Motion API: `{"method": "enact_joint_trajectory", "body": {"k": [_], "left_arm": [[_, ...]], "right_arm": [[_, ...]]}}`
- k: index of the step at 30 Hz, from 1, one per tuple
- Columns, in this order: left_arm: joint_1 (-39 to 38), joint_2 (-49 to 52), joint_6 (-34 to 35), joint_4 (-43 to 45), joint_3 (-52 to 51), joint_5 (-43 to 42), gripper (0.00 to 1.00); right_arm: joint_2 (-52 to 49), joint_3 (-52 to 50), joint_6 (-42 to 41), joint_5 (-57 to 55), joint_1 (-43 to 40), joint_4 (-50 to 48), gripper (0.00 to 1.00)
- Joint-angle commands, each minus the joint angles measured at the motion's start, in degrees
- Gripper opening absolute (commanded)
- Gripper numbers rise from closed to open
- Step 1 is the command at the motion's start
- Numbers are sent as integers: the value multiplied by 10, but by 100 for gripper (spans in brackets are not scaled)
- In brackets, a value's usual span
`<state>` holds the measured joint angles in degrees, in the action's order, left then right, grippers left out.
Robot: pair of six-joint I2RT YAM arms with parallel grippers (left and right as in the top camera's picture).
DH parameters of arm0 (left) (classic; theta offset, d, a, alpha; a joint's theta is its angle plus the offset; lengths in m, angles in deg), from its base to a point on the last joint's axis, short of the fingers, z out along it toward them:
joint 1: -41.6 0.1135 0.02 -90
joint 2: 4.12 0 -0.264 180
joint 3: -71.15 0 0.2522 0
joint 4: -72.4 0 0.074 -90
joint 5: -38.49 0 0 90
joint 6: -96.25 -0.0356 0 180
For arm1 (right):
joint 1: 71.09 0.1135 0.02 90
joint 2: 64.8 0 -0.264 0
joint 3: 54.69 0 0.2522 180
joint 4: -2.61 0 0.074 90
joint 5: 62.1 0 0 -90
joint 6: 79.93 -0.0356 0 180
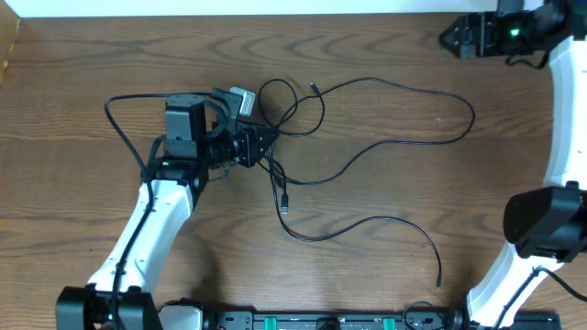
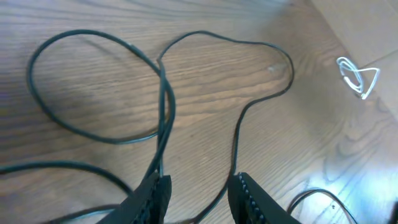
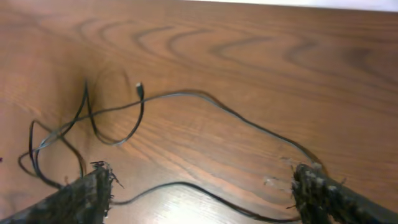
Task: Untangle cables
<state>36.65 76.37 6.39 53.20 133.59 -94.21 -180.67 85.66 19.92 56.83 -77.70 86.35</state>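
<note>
**Item: black cables** (image 1: 472,115). Several thin cords lie on the bare wood of the bench (image 1: 73,73).
- The knotted part is at the bench's middle, where small loops cross one another.
- One long strand sweeps out toward the right edge, bends and returns to the knot.
- A second strand trails from the knot toward the near edge. Its free end (image 1: 438,286) lies close to that edge, right of centre.
- A small plug (image 1: 284,205) lies just below the knot.

**Item: white cable** (image 2: 357,78). One small coil is seen only from the left wrist, well apart from the black cords. Its place on the bench cannot be told.

**Item: left hand** (image 1: 266,145). It is well above the bench's middle, over the knot.
- From its own camera the hand (image 2: 199,183) has its jaws partly apart, with wood showing in the gap.
- One black strand (image 2: 163,93) runs down behind the left finger (image 2: 155,196), and another shows through the gap.
- Neither strand is visibly clamped.

**Item: right hand** (image 1: 463,37). It is at the far right corner of the bench, well away from the cords.
- From its own camera the hand (image 3: 204,175) has its jaws spread wide, with nothing between them.
- The black cords (image 3: 186,94) lie on the wood beyond it.
</note>
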Motion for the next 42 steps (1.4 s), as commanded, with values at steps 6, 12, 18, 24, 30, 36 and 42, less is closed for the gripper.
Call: {"method": "enact_joint_trajectory", "body": {"k": [6, 12, 18, 24, 30, 36, 42], "left_arm": [[3, -7, 0, -68, 6, 210, 36], [3, -7, 51, -127, 6, 359, 36], [7, -7, 51, -140, 6, 376, 36], [25, -7, 103, -144, 6, 419, 42], [37, -7, 113, -154, 6, 419, 52], [37, -7, 113, -164, 6, 419, 55], [37, -7, 113, -168, 5, 419, 55]], "right_arm": [[3, -78, 10, 15, 60, -5, 97], [3, -141, 9, 17, 124, -37, 99], [3, -219, -61, 23, 194, -112, 99], [3, -303, -111, 79, 263, -214, 99], [3, -335, -111, 90, 332, -267, 99], [3, -336, -129, 73, 388, -299, 89], [3, -336, -156, 14, 423, -312, 73]]}}
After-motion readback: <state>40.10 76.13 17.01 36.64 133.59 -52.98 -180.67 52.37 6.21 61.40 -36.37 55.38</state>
